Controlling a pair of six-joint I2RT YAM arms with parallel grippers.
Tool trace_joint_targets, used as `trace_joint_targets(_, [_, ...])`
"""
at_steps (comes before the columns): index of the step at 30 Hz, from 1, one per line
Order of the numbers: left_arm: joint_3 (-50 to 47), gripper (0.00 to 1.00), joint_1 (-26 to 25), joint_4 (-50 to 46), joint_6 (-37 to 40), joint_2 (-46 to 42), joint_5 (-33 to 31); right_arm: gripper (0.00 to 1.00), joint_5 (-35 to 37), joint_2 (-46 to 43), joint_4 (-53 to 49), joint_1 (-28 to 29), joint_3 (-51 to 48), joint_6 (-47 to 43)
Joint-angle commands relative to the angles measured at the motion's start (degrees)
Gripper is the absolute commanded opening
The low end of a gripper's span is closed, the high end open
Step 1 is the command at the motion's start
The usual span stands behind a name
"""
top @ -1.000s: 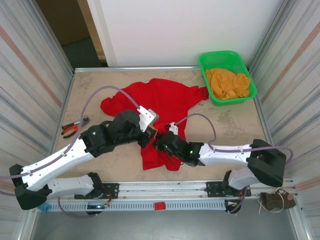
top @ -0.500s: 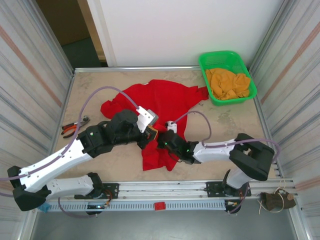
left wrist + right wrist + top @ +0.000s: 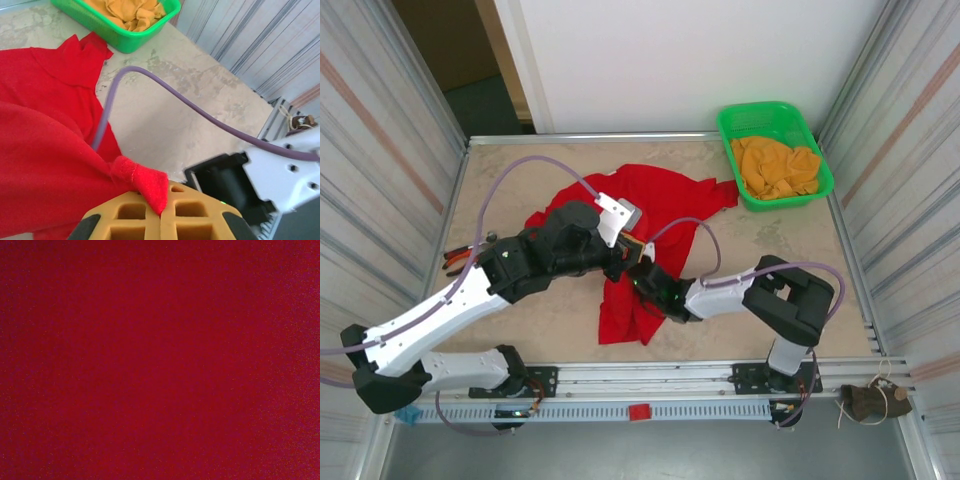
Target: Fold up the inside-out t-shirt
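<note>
Pliers: I see orange-handled metal pliers [image 3: 468,256] lying near the table's left edge, well apart from the cloth.
Left gripper: the left gripper [image 3: 161,202] has its yellow fingers [image 3: 135,212] pressed together on a pinched fold of red fabric.
Shirt: the plain bright red soft t-shirt [image 3: 665,200] lies crumpled mid-table, one sleeve reaching toward the basket.
Right gripper: the right gripper [image 3: 643,279] sits closed, low against the shirt just beside the left one; I cannot tell whether it holds cloth.
Basket: a green plastic mesh basket [image 3: 748,198] in the far right corner holds a bunched orange-yellow cloth [image 3: 776,166].
</note>
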Motion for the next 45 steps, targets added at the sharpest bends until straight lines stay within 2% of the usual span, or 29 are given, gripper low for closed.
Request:
trace_joint_targets(1, [3.88, 0.00, -1.25, 2.26, -1.04, -0.70, 2.93, 0.12, -0.39, 2.08, -3.52, -3.19, 4.41, 1.52])
trace_joint_targets(7, [6.92, 0.00, -1.59, 3.14, -1.38, -0.31, 5.18, 0.29, -3.92, 7.28, -12.41, -5.45, 13.51, 0.56])
trace_joint_targets(9, [7.85, 0.00, -1.63, 3.40, -1.29, -0.11, 6.05, 0.30, -2.91, 8.10, -14.73, -6.26, 13.97, 2.53])
trace_joint_targets(13, [7.89, 0.00, -1.68, 2.80, -1.38, -1.04, 4.91, 0.33, -1.96, 4.29, -10.59, -10.43, 5.17, 9.48])
trace_joint_targets(17, [6.32, 0.00, -1.68, 3.05, -1.68, -1.95, 3.87, 0.40, -1.92, -2.56, -7.85, -12.83, -1.24, 10.32])
trace_joint_targets(19, [5.85, 0.00, -1.72, 3.43, -2.00, -1.62, 4.10, 0.40, -3.63, -4.44, -8.69, -11.24, 0.19, 7.84])
trace_joint_targets(22, [5.65, 0.00, -1.68, 3.96, -2.35, -0.67, 4.46, 0.40, -3.90, -5.55, -9.46, -5.58, 3.17, 5.72])
trace_joint_targets(25, [6.06, 0.00, -1.69, 4.52, -2.56, 0.23, 4.54, 0.38, -3.02, -4.07, -8.78, -0.70, 7.21, 5.16])
trace_joint_targets(27, [6.93, 0.00, -1.68, 4.58, -2.71, 0.80, 5.15, 0.36, -3.08, -2.07, -9.10, 0.19, 10.08, 5.06])
trace_joint_targets(37, [13.55, 0.00, -1.93, 6.79, -4.80, 1.86, 9.60, 0.34, -2.72, 8.70, -10.49, -6.54, 17.82, 5.11])
trace_joint_targets(45, [17.61, 0.00, -4.32, 9.50, -6.75, 3.40, 12.48, 0.45, -2.68, 14.91, -17.63, -9.26, 26.18, 2.37])
